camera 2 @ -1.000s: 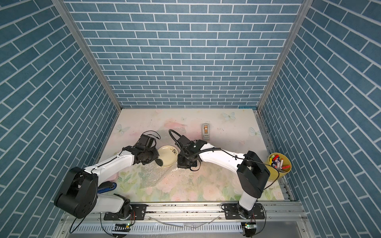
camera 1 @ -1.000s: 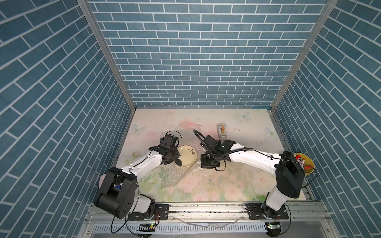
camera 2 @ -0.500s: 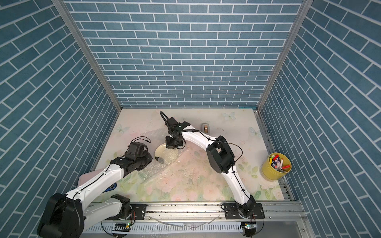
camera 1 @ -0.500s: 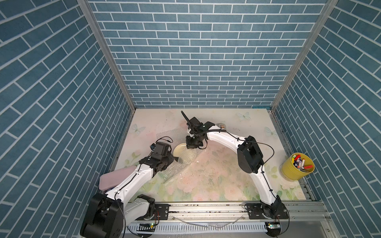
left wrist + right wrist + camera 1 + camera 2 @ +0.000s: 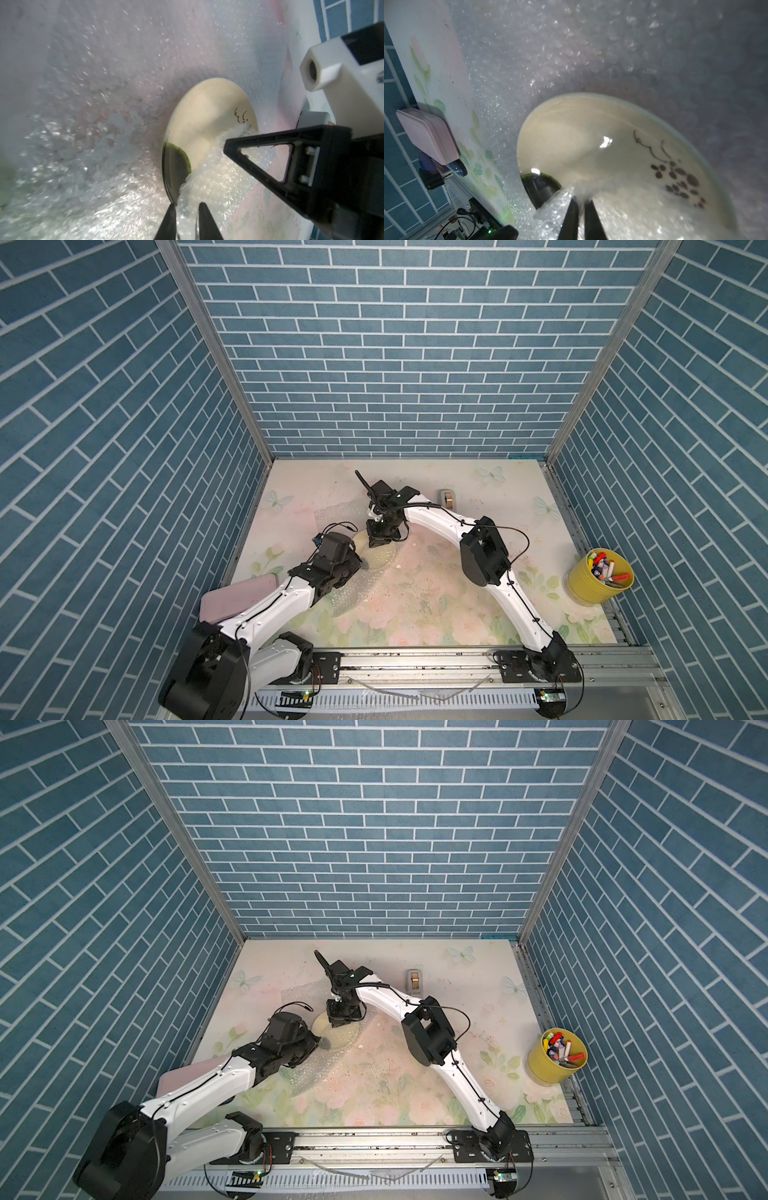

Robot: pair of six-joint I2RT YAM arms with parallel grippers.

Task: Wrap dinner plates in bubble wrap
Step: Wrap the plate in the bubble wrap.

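**Flap drawn over the plate**

A second ago the small round cream plate (image 5: 581, 141) lay bare; now the clear bubbled plastic sheet (image 5: 218, 187) covers the part nearest both grippers; left gripper (image 5: 185, 207) pinches its edge; right gripper (image 5: 580, 202) stands narrow, grip unclear; first fold begun.

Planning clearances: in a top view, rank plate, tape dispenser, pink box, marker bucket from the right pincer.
1. Round cream plate, at the right pincer.
2. Grey tape dispenser, rear.
3. Flat pink box, front-left.
4. Yellow marker bucket, far right.
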